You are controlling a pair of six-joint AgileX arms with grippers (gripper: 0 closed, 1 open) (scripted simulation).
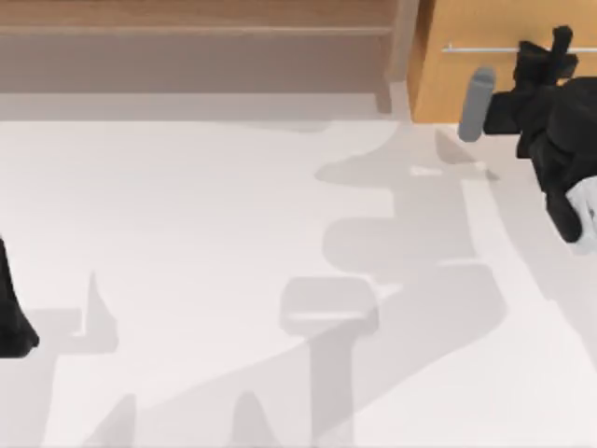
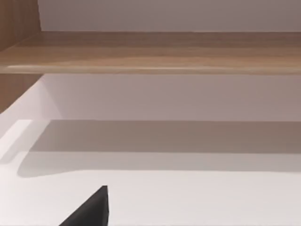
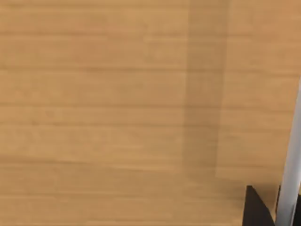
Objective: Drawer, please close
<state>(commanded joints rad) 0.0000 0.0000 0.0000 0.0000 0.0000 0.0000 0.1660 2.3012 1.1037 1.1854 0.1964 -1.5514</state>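
Close against our right wrist camera, the drawer (image 3: 117,108) front spread as flat orange-tan wood, with the silver bar handle (image 3: 291,160) crossing one edge beside a dark fingertip (image 3: 256,209). From above, our right gripper (image 1: 557,47) sat at the far right of the table, directly against that drawer front (image 1: 471,79), its tip at the handle (image 1: 480,49). The handle's long axis ran across the front from side to side, square to the push we judged the task would need. The drawer lay straight ahead of the right gripper, so the closing push would go forward, away from the table and into the cabinet. We could not tell whether the right gripper's fingers were spread or pressed together. How far out the drawer stood could not be read from these views.

Our left arm (image 1: 14,308) waited well apart at the table's left edge, facing the long brown shelf (image 2: 155,52); we could not tell its finger state either. The right arm was plainly the nearer one.
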